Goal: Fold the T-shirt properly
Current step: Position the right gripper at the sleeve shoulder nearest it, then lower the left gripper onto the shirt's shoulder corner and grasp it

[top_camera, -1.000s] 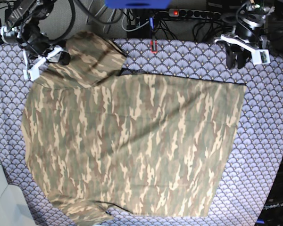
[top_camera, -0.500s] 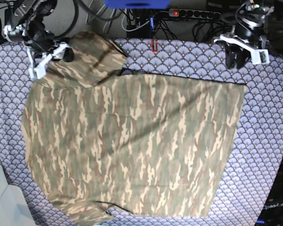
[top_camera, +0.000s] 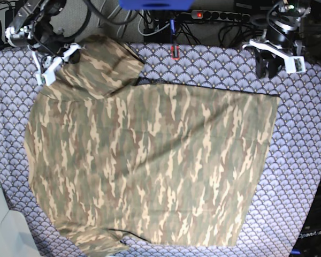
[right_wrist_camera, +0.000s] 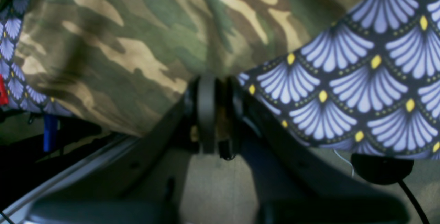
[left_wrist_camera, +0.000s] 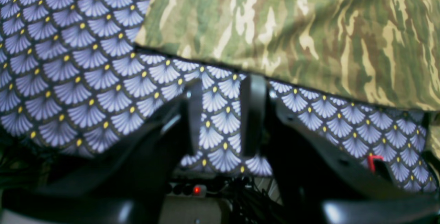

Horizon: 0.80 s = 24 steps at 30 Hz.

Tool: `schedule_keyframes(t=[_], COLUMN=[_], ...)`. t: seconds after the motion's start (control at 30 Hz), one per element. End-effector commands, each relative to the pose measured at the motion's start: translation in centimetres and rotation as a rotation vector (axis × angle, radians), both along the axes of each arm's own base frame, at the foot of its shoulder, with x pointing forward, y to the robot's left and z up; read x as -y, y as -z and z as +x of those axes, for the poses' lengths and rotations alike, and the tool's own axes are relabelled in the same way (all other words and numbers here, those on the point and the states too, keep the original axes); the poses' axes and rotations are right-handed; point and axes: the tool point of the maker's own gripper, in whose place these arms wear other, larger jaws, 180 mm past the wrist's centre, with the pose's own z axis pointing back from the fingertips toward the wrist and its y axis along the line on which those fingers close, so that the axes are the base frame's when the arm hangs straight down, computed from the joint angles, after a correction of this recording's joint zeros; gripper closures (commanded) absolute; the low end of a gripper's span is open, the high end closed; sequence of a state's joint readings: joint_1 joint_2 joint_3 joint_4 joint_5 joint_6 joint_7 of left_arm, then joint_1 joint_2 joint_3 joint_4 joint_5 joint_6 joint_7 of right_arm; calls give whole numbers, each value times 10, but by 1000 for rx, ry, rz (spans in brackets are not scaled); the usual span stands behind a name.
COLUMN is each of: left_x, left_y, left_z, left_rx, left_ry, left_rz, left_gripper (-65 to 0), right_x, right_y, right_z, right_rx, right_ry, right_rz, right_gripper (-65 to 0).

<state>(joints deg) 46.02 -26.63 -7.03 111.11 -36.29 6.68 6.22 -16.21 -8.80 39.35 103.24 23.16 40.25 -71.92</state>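
Covering the whole table, a purple scallop-print tablecloth (top_camera: 305, 160) lies under the T-shirt (top_camera: 150, 160), with cables and a power strip (top_camera: 219, 15) behind the far edge. Bare cloth shows right of the shirt and along the far side. Spread flat, the shirt runs lengthwise left to right, one sleeve folded at the far left corner. At that sleeve's edge the right gripper (right_wrist_camera: 216, 114) is nearly closed above the fabric. Above bare tablecloth beside the shirt's edge, the left gripper (left_wrist_camera: 223, 114) hangs partly open, holding nothing.
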Motion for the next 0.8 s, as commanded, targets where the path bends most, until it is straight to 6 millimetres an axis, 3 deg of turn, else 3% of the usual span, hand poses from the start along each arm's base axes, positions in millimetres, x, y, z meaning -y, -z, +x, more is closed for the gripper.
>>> schedule_keyframes(t=[0.0,0.27,0.53,0.67,0.77], left_x=[-1,-3,-7,-29,-51], left_y=[-10,-11,-18,-26,-19], left_z=[4,6,25,34,30], left_rx=[38,43,91,123,119], left_ry=[4,1,-4,-61,-160], left_rz=[8,11,21,51,53], left_gripper=[-190,-191,-191,-198,-265], right_x=[0,20,28,28,28], right_y=[-1,-31,-33,-33,-32], right_z=[-2,12,13,11,11], right_rx=[-14,68,72,68,66], right_ry=[-1,-22,-29,-29,-29], right_rz=[-9,-112,-137,-139,-141], right_gripper=[-27,-2,-2,-2,-2])
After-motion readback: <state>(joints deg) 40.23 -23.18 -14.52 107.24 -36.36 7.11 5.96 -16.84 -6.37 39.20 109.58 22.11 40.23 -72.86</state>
